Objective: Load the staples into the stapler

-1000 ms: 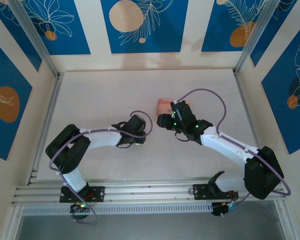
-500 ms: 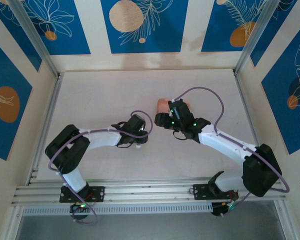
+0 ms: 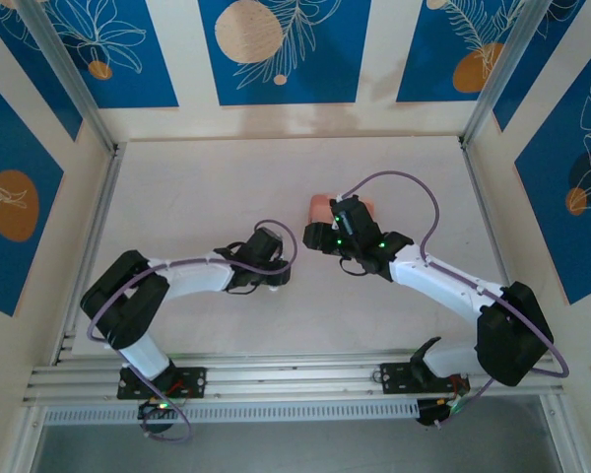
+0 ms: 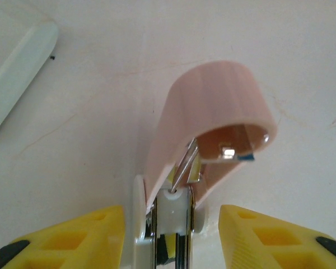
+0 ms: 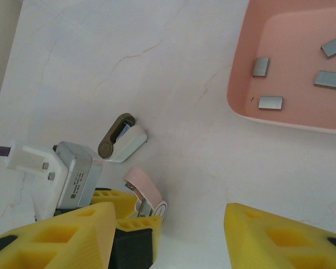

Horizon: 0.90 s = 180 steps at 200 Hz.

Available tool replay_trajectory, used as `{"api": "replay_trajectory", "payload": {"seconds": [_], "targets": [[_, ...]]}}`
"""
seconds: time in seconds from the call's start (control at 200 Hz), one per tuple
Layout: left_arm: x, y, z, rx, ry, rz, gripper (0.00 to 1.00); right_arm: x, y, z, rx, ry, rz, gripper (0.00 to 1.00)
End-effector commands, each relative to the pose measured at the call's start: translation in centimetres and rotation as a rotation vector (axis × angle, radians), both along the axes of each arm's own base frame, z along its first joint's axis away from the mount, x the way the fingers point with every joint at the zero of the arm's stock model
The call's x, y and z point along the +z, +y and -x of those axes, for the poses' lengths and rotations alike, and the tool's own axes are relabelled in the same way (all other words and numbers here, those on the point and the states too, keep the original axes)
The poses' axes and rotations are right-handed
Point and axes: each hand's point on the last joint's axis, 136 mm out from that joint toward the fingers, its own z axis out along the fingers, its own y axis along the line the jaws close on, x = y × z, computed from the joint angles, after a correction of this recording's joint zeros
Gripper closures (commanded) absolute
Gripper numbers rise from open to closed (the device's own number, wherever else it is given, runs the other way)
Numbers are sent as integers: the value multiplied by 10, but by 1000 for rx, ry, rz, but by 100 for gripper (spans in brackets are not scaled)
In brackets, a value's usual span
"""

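A small pink stapler (image 4: 213, 106) stands on the table with its lid swung up, showing the metal channel inside. My left gripper (image 4: 171, 224) is open and straddles its base, with a gap on each side of the yellow fingers. In the right wrist view the same stapler (image 5: 145, 193) shows between those fingers (image 5: 120, 204). Several grey staples (image 5: 270, 102) lie in the pink tray (image 5: 280, 120) at the upper right. My right gripper (image 5: 171, 224) is open over bare table with nothing in it. From above, the left gripper (image 3: 274, 279) and right gripper (image 3: 320, 236) are close together.
A second stapler (image 5: 121, 138), with a brown top and white base, lies shut just beyond the pink one. Its white body (image 4: 17, 73) shows at the upper left of the left wrist view. The pink tray (image 3: 320, 205) peeks out behind the right wrist.
The left gripper's jaws have spread apart from the pink stapler, which stays standing between them. The right arm has shifted slightly towards the left and away from the bases.
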Motion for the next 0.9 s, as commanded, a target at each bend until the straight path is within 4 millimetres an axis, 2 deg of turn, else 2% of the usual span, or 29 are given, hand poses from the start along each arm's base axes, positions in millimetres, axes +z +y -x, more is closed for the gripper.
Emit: {"api": "replay_trajectory", "payload": {"seconds": [0.0, 0.37, 0.895], "targets": [[5, 4, 10, 1, 25, 10, 52, 7, 7, -1, 14, -7, -14, 46], [1, 1, 22, -44, 81, 12, 53, 6, 10, -1, 20, -5, -17, 46], [0, -8, 25, -83, 110, 37, 56, 5, 12, 0, 24, -2, -15, 46]]}}
